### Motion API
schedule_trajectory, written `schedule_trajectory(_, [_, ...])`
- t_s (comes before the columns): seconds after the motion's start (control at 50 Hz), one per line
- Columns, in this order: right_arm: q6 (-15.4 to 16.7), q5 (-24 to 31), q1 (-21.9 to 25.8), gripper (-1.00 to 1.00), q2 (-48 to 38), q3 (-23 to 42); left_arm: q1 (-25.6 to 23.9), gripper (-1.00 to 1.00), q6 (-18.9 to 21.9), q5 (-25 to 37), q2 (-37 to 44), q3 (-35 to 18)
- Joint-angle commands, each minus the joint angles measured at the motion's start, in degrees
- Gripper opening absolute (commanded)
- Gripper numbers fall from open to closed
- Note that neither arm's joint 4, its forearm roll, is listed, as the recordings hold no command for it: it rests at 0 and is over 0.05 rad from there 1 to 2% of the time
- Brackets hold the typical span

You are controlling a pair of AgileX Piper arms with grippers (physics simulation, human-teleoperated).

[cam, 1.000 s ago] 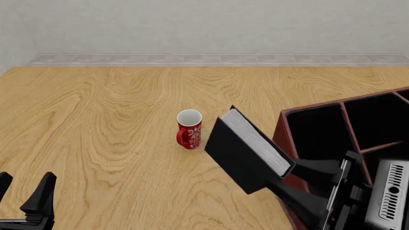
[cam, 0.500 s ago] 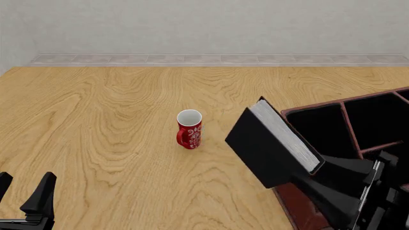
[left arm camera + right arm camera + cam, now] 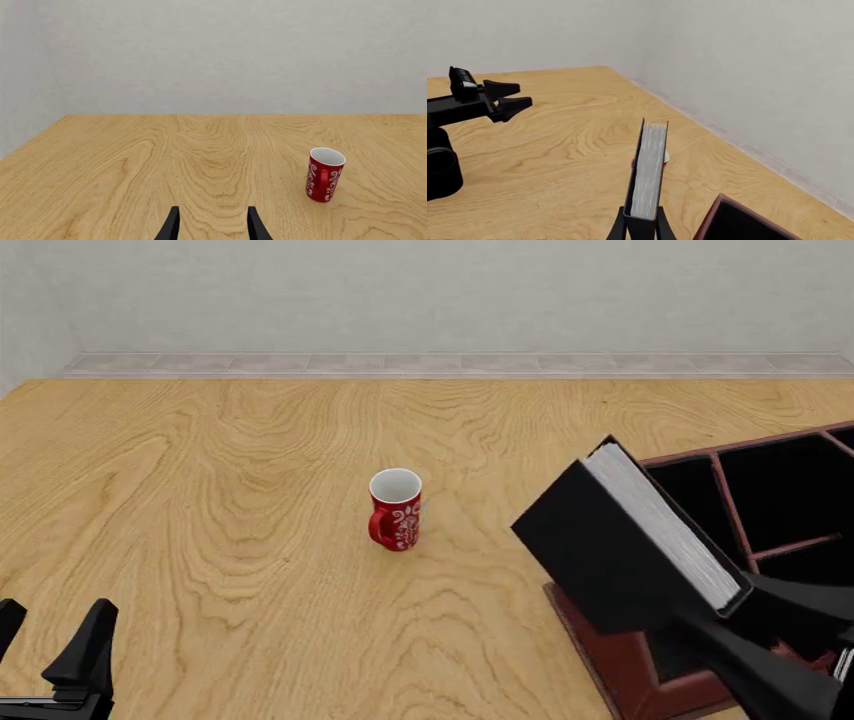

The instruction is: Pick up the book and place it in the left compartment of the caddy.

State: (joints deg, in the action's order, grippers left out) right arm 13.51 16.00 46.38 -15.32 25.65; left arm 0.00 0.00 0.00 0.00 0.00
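Observation:
My right gripper [image 3: 721, 615] is shut on the lower end of the black book [image 3: 617, 545], with its white-grey page block facing up and right. The book hangs tilted in the air over the front left corner of the red-brown caddy [image 3: 607, 645]. It hides much of the left compartment [image 3: 687, 488], whose black inside shows just behind it. In the right wrist view the book [image 3: 649, 167] stands edge-on between my fingers [image 3: 640, 229], with the caddy's corner [image 3: 740, 222] beside it. My left gripper [image 3: 51, 655] is open and empty at the near left edge of the table.
A red mug [image 3: 395, 510] with white patterns stands upright mid-table, left of the book; it also shows in the left wrist view [image 3: 324, 174]. The left gripper [image 3: 212, 227] points over bare wood. The left arm [image 3: 467, 102] shows in the right wrist view. A grey wall runs behind the table.
My right gripper has carried the book to the right and a little nearer, from beside the mug to over the caddy's left front corner. The left arm and the mug have not moved.

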Motion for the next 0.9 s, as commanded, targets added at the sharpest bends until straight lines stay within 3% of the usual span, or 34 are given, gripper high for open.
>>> schedule_trajectory(0.02, [-1.2,4.2,-1.2,-1.00,4.3,1.7,0.0,1.00,0.0,0.0,0.0,0.0])
schedule_trajectory(0.9, [-2.6,14.5,-10.5,-1.00,14.3,4.0,0.0,1.00,0.0,0.0,0.0,0.0])
